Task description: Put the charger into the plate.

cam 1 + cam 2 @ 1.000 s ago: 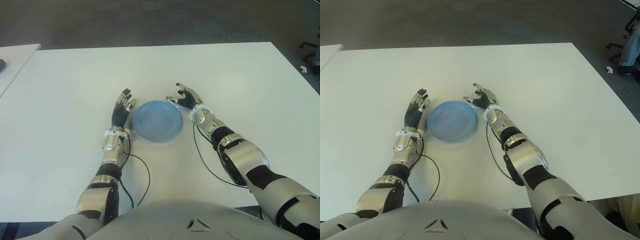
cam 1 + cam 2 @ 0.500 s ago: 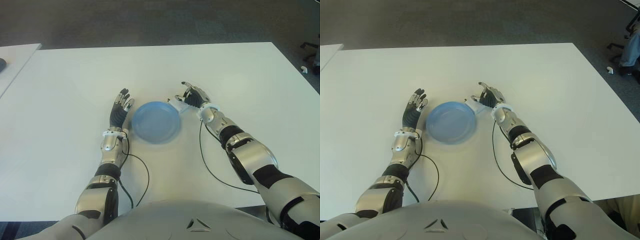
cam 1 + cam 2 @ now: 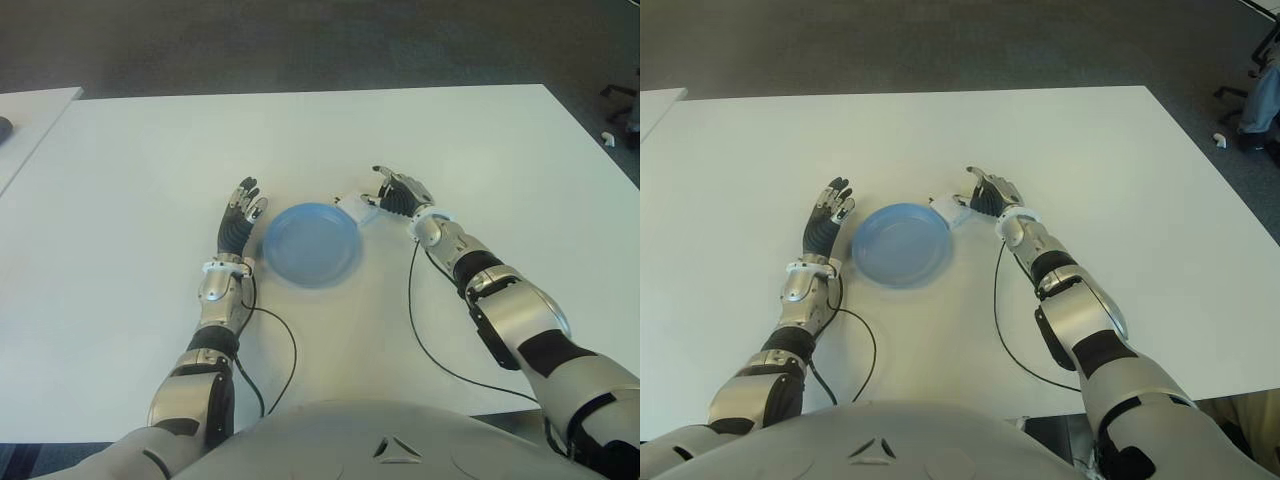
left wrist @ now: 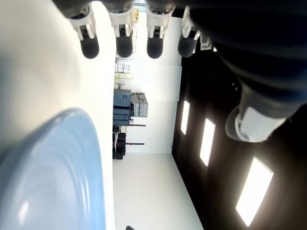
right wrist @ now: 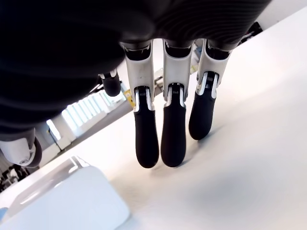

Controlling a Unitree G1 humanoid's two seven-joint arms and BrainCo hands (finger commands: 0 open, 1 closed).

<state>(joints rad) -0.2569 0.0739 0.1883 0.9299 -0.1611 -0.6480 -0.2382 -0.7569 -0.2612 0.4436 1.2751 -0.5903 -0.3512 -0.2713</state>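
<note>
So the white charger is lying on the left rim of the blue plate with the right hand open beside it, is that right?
Not quite: the white charger lies at the right rim of the blue plate, as the right eye view shows. The right hand is indeed open beside it.

- The plate [image 3: 311, 243] is plain light blue.
- The charger [image 3: 953, 211] is white.
- The tabletop [image 3: 140, 160] is plain white.
- The left hand [image 3: 240, 222] and the right hand [image 3: 400, 193] are black and silver, with black-tipped fingers [image 5: 146, 142].
- The cables [image 3: 283, 350] are black.
- The floor [image 3: 300, 45] is dark grey.
</note>
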